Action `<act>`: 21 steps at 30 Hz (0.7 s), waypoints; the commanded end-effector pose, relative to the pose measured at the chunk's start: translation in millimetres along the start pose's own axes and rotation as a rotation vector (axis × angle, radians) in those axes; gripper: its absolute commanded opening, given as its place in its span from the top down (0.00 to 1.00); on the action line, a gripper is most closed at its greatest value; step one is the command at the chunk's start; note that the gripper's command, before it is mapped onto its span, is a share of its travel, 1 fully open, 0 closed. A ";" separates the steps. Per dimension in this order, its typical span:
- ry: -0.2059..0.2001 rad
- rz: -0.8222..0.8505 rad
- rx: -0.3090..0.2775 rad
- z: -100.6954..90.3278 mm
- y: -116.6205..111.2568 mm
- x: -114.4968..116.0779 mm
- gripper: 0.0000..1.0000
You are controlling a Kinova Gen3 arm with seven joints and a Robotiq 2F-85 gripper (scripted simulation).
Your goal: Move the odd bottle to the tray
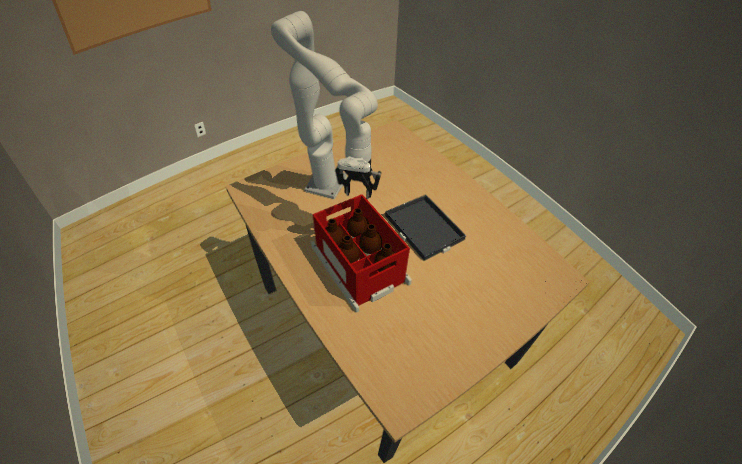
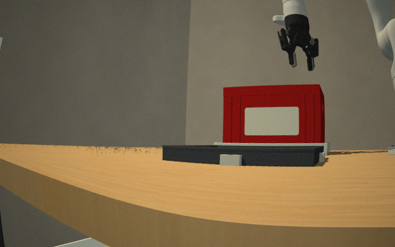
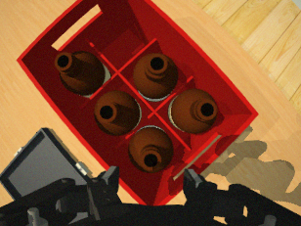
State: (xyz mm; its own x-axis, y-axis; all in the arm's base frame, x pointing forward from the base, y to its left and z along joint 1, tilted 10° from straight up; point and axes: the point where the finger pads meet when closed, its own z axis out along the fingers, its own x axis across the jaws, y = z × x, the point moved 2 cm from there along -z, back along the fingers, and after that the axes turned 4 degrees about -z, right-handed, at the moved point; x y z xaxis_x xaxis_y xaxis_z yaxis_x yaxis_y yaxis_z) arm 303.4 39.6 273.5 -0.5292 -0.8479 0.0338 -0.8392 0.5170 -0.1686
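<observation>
A red crate (image 1: 360, 251) stands on the table and holds several brown bottles, all upright. In the wrist view the crate (image 3: 134, 88) shows the bottles in its cells: one at the far left (image 3: 79, 71), one at the top middle (image 3: 155, 73), one in the middle (image 3: 115, 112), one at the right (image 3: 196, 111), and one nearest my fingers. The dark tray (image 1: 424, 226) lies right of the crate and holds nothing. My gripper (image 1: 358, 187) (image 2: 301, 62) is open and empty, hovering above the crate's back end; its fingers show in the wrist view (image 3: 150, 183).
The crate sits on a pale base with clips (image 1: 381, 293). The tray (image 2: 243, 155) lies in front of the crate (image 2: 273, 113) in the exterior view. The arm's base (image 1: 322, 188) stands at the table's back edge.
</observation>
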 end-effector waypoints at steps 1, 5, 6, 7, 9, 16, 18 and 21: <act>-0.001 0.000 0.001 -0.4 -0.2 -0.2 0.36; -0.001 0.000 0.001 -0.4 -0.2 -0.2 0.36; -0.001 0.000 0.001 -0.4 -0.2 -0.2 0.36; -0.001 0.000 0.001 -0.3 -0.2 -0.2 0.36; -0.001 0.000 0.001 -0.1 -0.2 -0.2 0.36; -0.001 0.000 0.001 1.2 -0.2 -0.2 0.36; -0.001 0.000 0.001 2.2 -0.2 -0.2 0.36; -0.001 0.000 0.001 4.3 -0.2 -0.2 0.36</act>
State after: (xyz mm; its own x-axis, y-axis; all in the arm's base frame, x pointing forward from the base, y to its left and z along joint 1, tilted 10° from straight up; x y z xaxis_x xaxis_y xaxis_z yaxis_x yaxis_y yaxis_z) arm 304.4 39.5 270.5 -0.5289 -0.8481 0.0316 -0.8390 0.5169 -0.1701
